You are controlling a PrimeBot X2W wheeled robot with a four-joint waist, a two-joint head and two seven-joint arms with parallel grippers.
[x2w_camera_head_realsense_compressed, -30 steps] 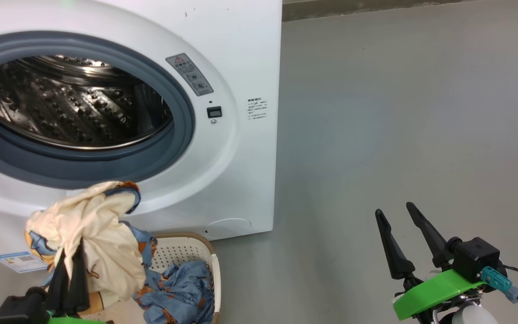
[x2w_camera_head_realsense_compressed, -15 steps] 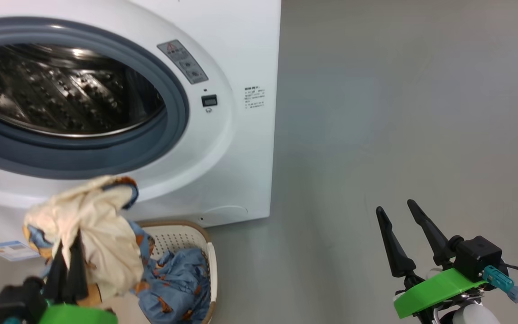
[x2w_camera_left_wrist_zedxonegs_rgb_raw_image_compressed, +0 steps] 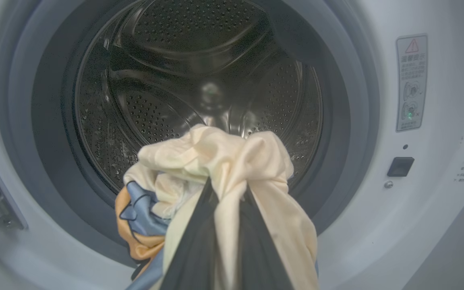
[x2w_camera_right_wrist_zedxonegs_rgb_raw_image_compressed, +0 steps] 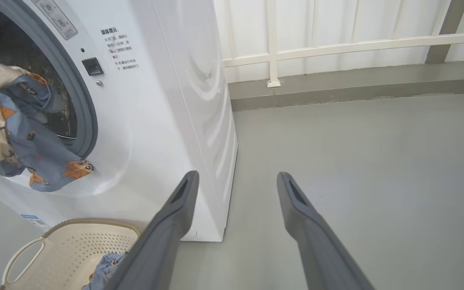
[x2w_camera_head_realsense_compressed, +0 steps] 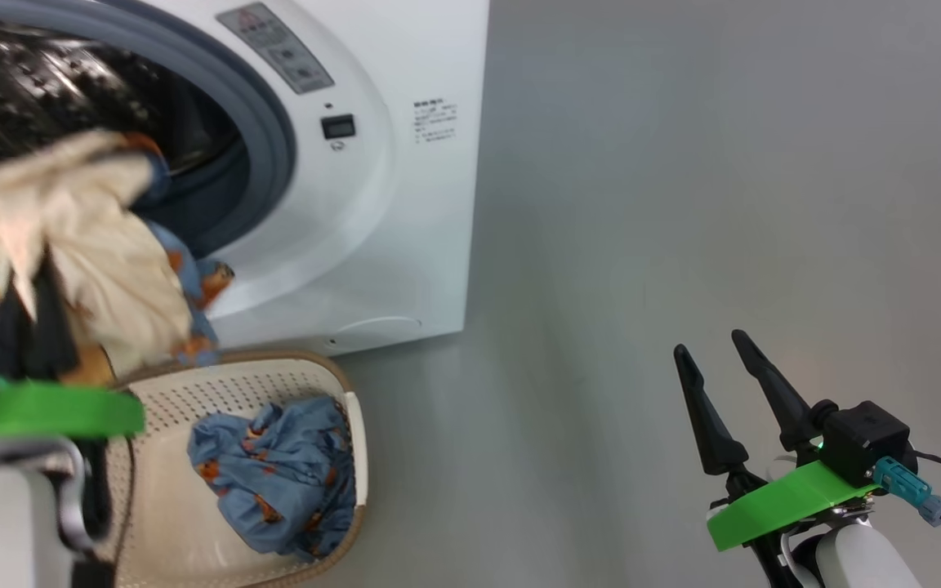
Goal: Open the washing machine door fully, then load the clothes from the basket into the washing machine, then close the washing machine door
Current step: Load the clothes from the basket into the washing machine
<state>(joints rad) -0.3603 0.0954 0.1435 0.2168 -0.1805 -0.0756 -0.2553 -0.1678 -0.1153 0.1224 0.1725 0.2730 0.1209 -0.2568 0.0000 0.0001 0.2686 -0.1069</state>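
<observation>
Grey, smooth floor spreads across the right of the head view, and the big white front-loading washing machine stands at the upper left, its mouth open. At the left edge the left gripper is clenched on a bunched cream garment printed in orange and blue. It holds the garment before the lower lip of the opening, above the small cream perforated plastic basket with its brown woven-look rim. A crumpled light blue garment with orange prints lies inside the basket. At the lower right the right gripper hangs over bare floor, jaws spread, holding nothing.

The left wrist view has the two dark fingers pinching the cream garment at lower centre, with cloth ballooning over the tips. The steel perforated drum lies straight ahead, ringed by the grey rubber seal. The step in hand looks like carrying this bundle inside. Done well, the wrist goes well past the seal before the jaws let go.

The right wrist view has a white railing along the top. At the left edge, blue printed cloth dangles from the bundle below the seal, against the machine's white front — one garment or two, I cannot tell. That tail likely needs lifting over the lip, or it may drape outside. The right gripper is open at the bottom centre and is best kept parked clear.
</observation>
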